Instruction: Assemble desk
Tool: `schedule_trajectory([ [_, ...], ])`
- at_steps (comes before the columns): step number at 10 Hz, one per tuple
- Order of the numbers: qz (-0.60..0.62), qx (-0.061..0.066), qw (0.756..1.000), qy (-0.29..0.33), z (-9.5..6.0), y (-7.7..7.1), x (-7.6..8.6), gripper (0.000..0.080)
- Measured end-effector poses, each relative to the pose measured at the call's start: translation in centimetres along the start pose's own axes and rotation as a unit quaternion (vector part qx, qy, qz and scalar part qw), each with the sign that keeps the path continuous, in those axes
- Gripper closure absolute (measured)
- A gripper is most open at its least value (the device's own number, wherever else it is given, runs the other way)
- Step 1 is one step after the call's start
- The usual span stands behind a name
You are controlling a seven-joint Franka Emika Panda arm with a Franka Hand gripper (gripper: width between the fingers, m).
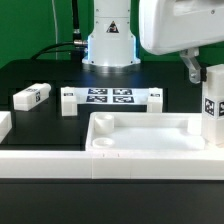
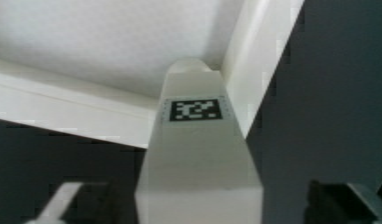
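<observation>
The white rimmed desk top (image 1: 140, 137) lies at the front of the table. My gripper (image 1: 207, 76) hangs over its end on the exterior view's right, open around an upright white tagged leg (image 1: 212, 106). In the wrist view the leg (image 2: 198, 150) runs out from between my dark fingers (image 2: 60, 206), with its tagged end at an inner corner of the desk top's rim (image 2: 90, 98). I cannot tell whether the leg touches the top. Another leg (image 1: 32, 96) lies at the exterior view's left. Two short legs (image 1: 68, 101) (image 1: 155, 98) flank the marker board.
The marker board (image 1: 110, 97) lies in front of the robot base (image 1: 108, 45). A long low white rail (image 1: 45, 164) runs along the front edge. A white piece (image 1: 4, 125) shows at the exterior view's far left edge.
</observation>
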State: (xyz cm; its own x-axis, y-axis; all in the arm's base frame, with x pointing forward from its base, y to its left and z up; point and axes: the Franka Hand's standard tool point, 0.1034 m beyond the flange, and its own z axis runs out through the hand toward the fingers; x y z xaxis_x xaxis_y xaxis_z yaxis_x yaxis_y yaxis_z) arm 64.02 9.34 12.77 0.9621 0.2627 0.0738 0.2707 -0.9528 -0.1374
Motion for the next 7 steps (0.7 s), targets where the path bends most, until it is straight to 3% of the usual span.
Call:
schedule_trajectory([
  [1, 0.000, 0.000, 1.000, 0.000, 0.00, 0.00, 0.00, 0.0426],
  [2, 0.000, 0.000, 1.000, 0.000, 0.00, 0.00, 0.00, 0.0512],
  [6, 0.026, 0.004, 1.000, 0.003, 0.03, 0.13, -0.12, 0.0512],
  [7, 0.079, 0.005, 0.997, 0.009, 0.04, 0.14, -0.16, 0.0512],
])
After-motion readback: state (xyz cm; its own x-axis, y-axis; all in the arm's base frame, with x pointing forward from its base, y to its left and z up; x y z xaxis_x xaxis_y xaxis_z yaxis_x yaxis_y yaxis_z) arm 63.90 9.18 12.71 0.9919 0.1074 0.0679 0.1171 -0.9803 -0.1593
